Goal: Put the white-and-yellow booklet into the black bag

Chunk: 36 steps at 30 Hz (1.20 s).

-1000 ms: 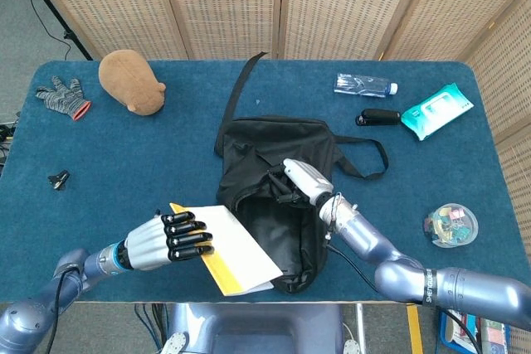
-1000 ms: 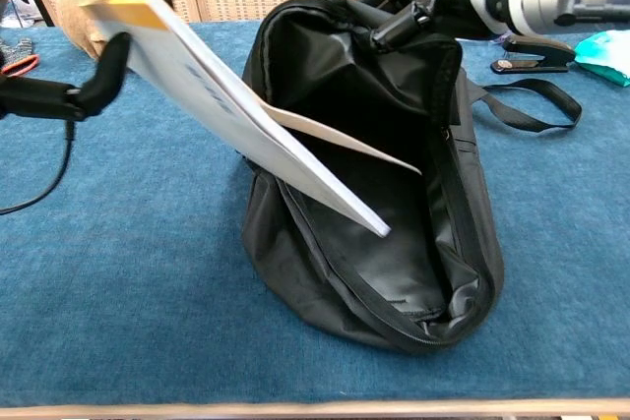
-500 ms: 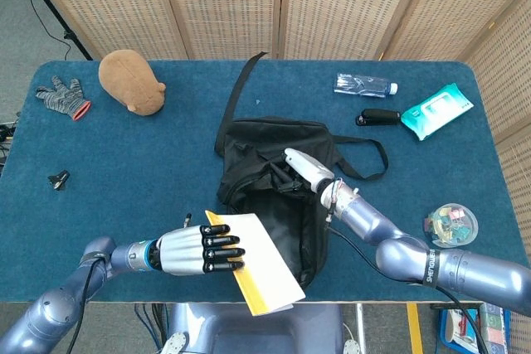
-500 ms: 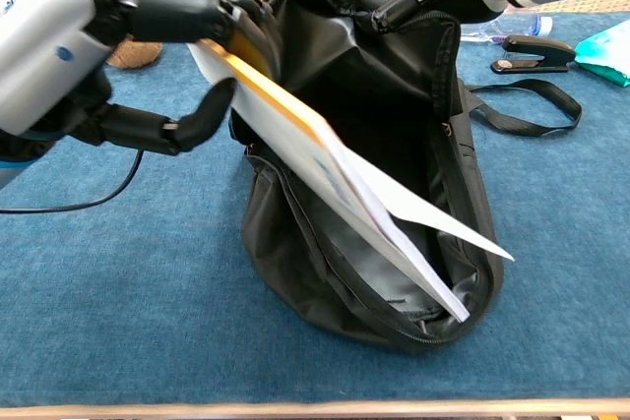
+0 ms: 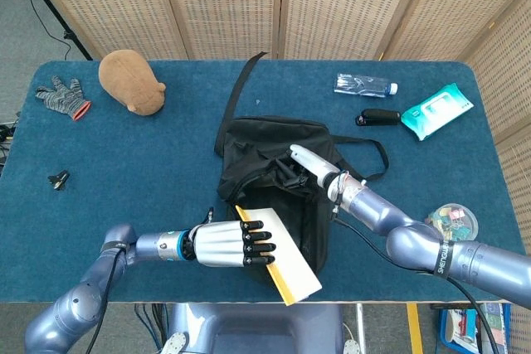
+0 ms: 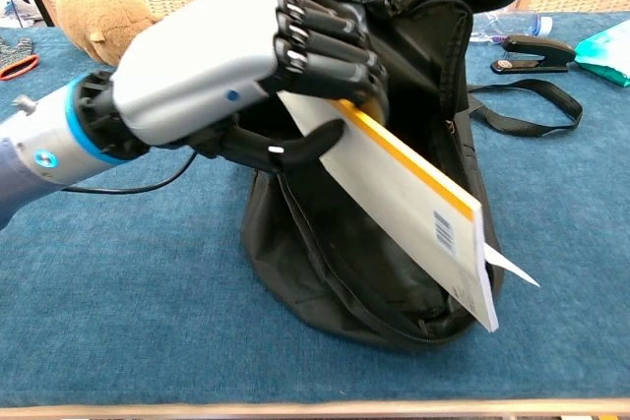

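White-and-yellow booklet (image 6: 409, 206) is tilted across the mouth of the black bag (image 5: 274, 167), yellow spine edge up, barcode corner sticking out past the bag's near rim; a loose white page corner pokes out at the lower right. It is over the opening, not down inside. Left hand (image 6: 236, 56) grips the booklet's upper end, dark fingers (image 6: 330, 41) wrapped over the top face, thumb pressed under it. In the head view the same hand (image 5: 228, 244) sits at the bag's near left side with the booklet angling toward the table edge. Right hand (image 5: 311, 167) is at the bag's far rim, holding the opening fabric up; fingers look closed on the rim, but the exact grip is partly hidden by the fabric. Bag strap (image 5: 241, 93) trails toward the back of the blue table (image 5: 124, 163). Elsewhere: brown plush toy (image 5: 130, 80) and grey glove (image 5: 60, 95) far left, small black clip (image 5: 58, 179) left, water bottle (image 5: 363, 84), black stapler (image 5: 378, 116) and teal wipes pack (image 5: 436, 109) far right, round container of coloured clips (image 5: 451, 224) near the right edge.
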Tool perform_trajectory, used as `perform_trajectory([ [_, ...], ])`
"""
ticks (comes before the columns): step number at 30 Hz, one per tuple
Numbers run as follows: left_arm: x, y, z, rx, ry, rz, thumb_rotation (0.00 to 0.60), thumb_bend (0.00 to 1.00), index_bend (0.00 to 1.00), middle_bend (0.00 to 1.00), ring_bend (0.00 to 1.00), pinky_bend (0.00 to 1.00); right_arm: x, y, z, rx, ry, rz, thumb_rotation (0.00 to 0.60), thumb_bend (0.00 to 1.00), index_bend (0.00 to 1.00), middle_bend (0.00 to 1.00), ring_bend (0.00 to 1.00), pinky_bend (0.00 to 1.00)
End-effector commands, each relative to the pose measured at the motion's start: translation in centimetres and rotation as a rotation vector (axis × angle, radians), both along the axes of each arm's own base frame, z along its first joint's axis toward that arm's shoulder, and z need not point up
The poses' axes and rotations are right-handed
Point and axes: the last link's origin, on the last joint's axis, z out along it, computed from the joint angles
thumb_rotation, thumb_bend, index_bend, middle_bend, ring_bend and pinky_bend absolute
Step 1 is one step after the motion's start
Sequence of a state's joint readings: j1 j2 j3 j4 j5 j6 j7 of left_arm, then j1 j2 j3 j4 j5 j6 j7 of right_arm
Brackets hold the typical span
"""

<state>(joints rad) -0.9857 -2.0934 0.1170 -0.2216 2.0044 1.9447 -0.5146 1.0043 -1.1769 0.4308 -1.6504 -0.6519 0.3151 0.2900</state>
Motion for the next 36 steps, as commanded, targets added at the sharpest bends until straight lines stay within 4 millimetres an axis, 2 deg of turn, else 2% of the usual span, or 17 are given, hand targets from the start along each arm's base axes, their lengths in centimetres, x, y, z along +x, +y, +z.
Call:
perform_trajectory([
  [1, 0.7, 0.4, -0.9, 0.017, 0.054, -0.019, 0.6, 0.58, 0.84, 0.56, 0.49, 0.63, -0.2, -0.2, 0.6, 0.001, -0.005, -0.008, 0.6, 0.73, 0.59, 0.53, 0.45, 0.59],
  [7, 0.6, 1.1, -1.9, 0.081, 0.176, -0.045, 0.6, 0.58, 0.84, 0.56, 0.49, 0.63, -0.4, -0.1, 1.5, 0.015, -0.017, -0.013, 0.6, 0.74, 0.59, 0.53, 0.45, 0.59],
  [16, -1.6, 1.8, -2.3, 0.157, 0.321, -0.057, 0.6, 0.58, 0.84, 0.56, 0.48, 0.63, -0.3, 0.7, 1.8, 0.06, -0.032, -0.015, 0.6, 0.75, 0.59, 0.53, 0.45, 0.59],
  [36, -3.2, 5.8, -2.6, 0.303, 0.486, 0.123, 0.6, 0.58, 0.84, 0.55, 0.46, 0.63, -1.3, 1.8, 1.5, 0.139, 0.005, -0.01, 0.6, 0.76, 0.59, 0.53, 0.45, 0.59],
])
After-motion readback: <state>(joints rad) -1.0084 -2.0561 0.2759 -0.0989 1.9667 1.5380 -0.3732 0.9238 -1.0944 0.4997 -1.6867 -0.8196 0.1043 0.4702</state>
